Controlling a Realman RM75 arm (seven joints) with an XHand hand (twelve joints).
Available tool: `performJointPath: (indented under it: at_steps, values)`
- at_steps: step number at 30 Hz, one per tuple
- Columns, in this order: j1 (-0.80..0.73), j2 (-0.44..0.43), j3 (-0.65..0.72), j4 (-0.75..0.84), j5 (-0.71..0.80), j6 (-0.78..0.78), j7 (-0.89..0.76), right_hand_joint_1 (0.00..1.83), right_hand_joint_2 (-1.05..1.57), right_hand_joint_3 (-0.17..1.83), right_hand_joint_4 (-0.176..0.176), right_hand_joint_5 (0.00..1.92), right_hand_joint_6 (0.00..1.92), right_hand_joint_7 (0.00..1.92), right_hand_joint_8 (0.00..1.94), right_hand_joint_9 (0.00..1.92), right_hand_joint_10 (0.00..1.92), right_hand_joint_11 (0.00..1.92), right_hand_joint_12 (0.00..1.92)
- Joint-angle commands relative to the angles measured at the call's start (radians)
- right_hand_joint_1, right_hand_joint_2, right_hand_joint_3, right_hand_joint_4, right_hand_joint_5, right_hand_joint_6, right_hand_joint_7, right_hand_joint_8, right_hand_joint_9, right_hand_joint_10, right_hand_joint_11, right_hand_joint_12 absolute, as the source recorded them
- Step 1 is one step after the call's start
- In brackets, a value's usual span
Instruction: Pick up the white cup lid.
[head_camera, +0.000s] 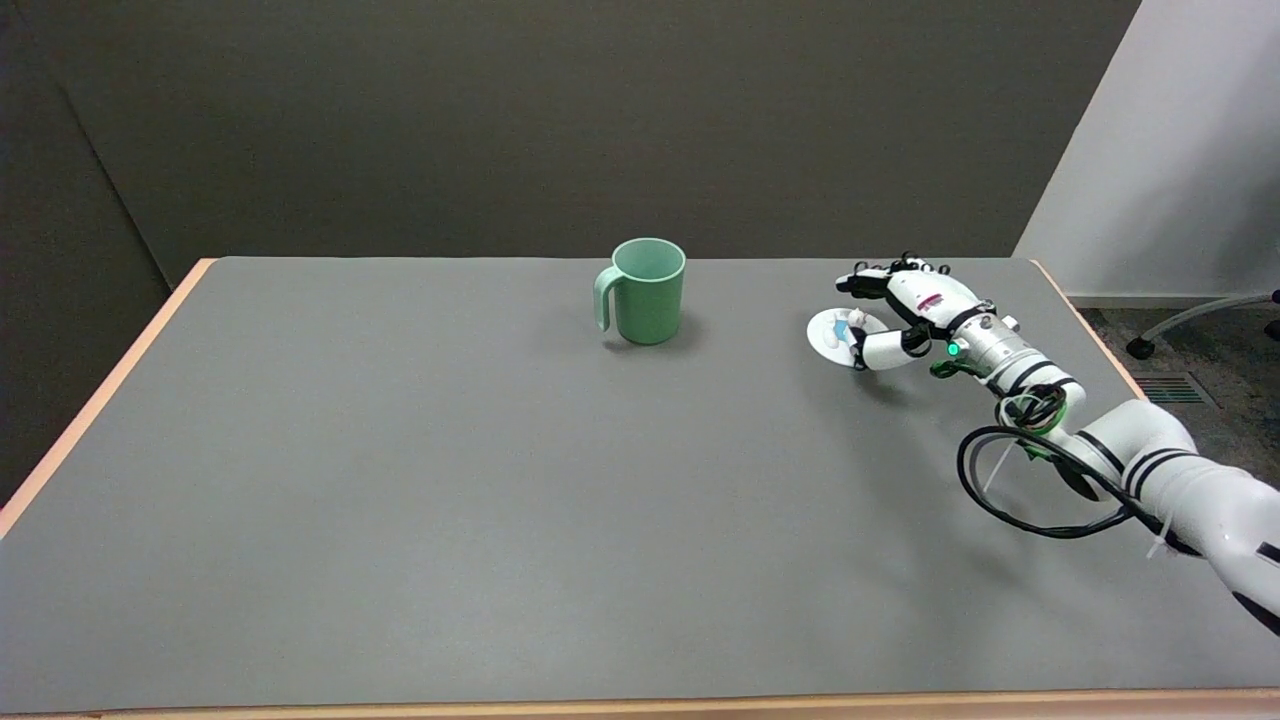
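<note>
I note my right hand at the tabletop's far right, thumb and fingers open beside the white cup lid. Farther left, a green mug stands upright.

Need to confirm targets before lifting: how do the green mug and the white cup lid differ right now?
The green mug is tall, upright and has a handle; the white cup lid is a flat disc. The mug stands alone mid-table, untouched; the lid is at the right hand, whose fingers are open beside it. Both are at the table's far side.
</note>
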Motion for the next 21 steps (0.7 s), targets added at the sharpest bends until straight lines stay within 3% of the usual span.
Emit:
performJointPath:
  at_steps: [1,5,8,21]
  values:
    - [0.003,-0.017,0.003,0.009,-0.002,0.017,-0.004,0.67,0.72,1.00,0.001,0.44,0.17,0.55,0.16,0.50,0.22,0.00,0.85]
    - [0.006,-0.017,0.003,0.012,-0.003,0.020,-0.006,0.69,0.74,0.98,0.003,0.45,0.17,0.58,0.17,0.51,0.21,0.00,0.85]
    - [0.006,-0.017,0.012,0.012,-0.007,0.020,-0.006,0.72,0.81,0.85,0.004,0.48,0.17,0.59,0.18,0.53,0.18,0.00,0.81]
    - [0.006,-0.002,0.015,0.014,-0.011,0.031,-0.006,0.74,0.89,0.75,0.028,0.55,0.19,0.62,0.19,0.54,0.20,0.00,0.84]
